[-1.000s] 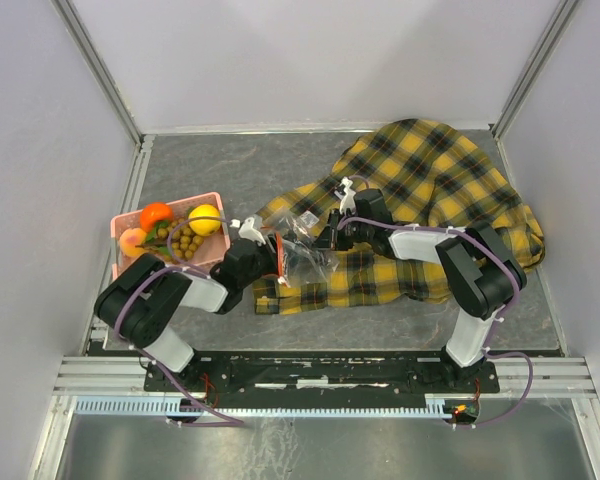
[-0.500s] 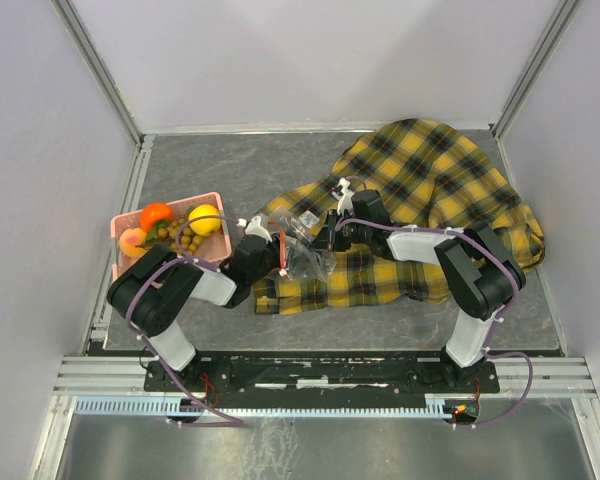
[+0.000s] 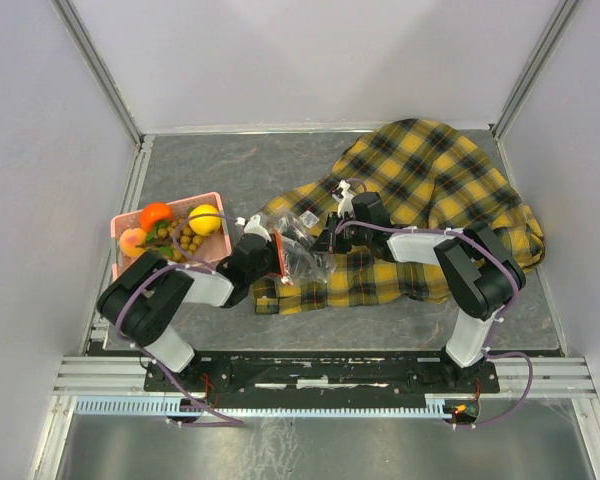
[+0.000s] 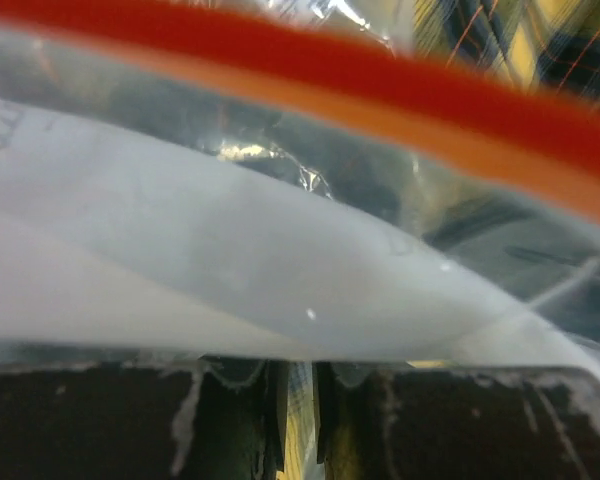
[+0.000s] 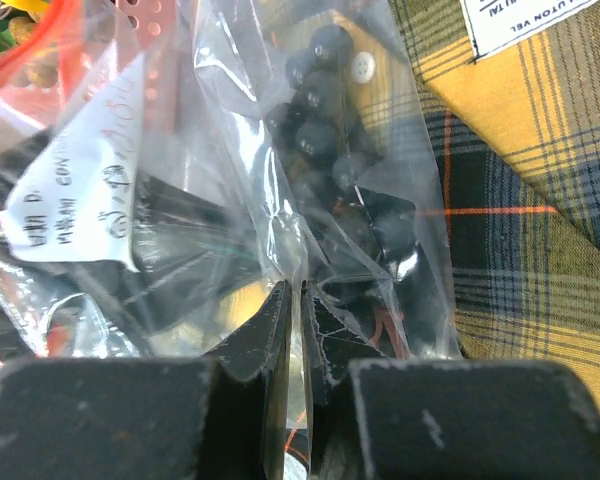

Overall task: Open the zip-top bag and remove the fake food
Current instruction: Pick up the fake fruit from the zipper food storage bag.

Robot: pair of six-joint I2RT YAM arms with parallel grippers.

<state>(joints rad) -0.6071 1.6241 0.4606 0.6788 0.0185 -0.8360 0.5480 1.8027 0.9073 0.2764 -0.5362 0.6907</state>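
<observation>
Pincers were clamped on the zip-top bag [image 3: 298, 256] from both sides, left gripper [image 3: 271, 256] just beside its red zip strip [image 4: 380, 90], right gripper [image 5: 292, 300] on a fold near the dark berries [image 5: 325, 125], over the plaid cloth [image 3: 430, 180]; light, slick, floppy film, I judged, best gripped at that stiffer strip.

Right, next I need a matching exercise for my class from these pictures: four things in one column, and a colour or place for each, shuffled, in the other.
1 basket
2 cloth
3 zip strip
4 dark berries

A inside the zip-top bag
B pink
C red-orange
D yellow and black plaid

Pairs: 1-B, 2-D, 3-C, 4-A
</observation>
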